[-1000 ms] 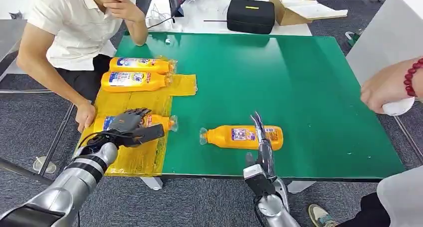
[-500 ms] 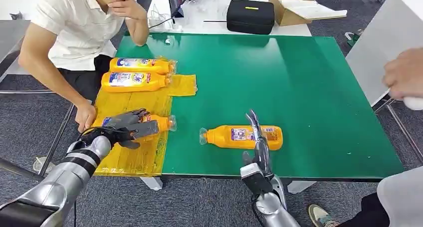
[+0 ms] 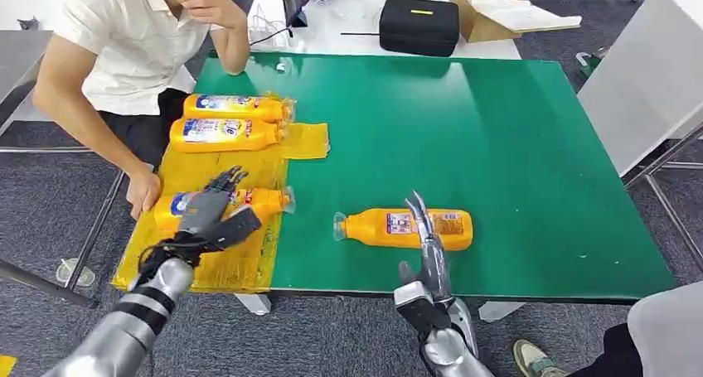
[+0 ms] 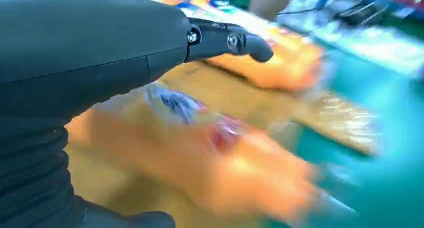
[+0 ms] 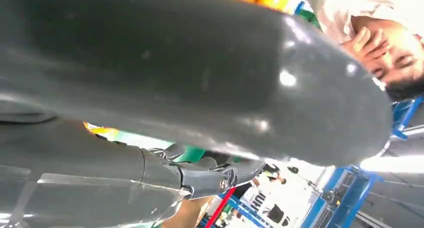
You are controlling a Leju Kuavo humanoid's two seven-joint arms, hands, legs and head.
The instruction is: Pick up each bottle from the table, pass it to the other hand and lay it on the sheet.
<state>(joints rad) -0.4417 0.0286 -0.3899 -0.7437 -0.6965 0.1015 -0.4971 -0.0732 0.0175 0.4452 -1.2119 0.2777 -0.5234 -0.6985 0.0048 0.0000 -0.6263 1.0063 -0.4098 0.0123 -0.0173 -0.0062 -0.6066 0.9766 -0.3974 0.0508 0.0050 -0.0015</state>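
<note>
1. Head view, lower left of frame: left hand (image 3: 211,213) is over the yellow sheet (image 3: 207,265), fingers spread apart and holding nothing. It sits just in front of the nearest sheet bottle (image 3: 228,204), partly covering its labelled end; whether it touches the bottle cannot be told.
2. Nearest sheet bottle lies on its side on the sheet, cap end at the sheet's right edge, pointing toward frame centre.
3. Left wrist view is motion-blurred: a dark finger (image 4: 227,41) is extended, with an orange bottle (image 4: 210,160) lying beneath the hand on the sheet.
4. Two more bottles lie side by side at the far end of the sheet, upper left of frame: far bottle (image 3: 236,108) and second bottle (image 3: 224,134), both on their sides with caps to the right.
5. Lower centre of frame: right hand (image 3: 427,248) is raised edge-on at the near rim of the green table (image 3: 497,137), fingers straight and pointing up the frame, nothing in its grasp.
6. Table bottle (image 3: 404,228) lies on its side on the bare green surface, lower centre, just behind the right hand's fingers; contact cannot be told. Its clear cap points left.
7. A person (image 3: 124,54) in a white shirt sits at the upper left, one hand resting by the sheet's left edge.
8. Top of frame, beyond the table: black case (image 3: 419,26) and open cardboard box (image 3: 497,8).
</note>
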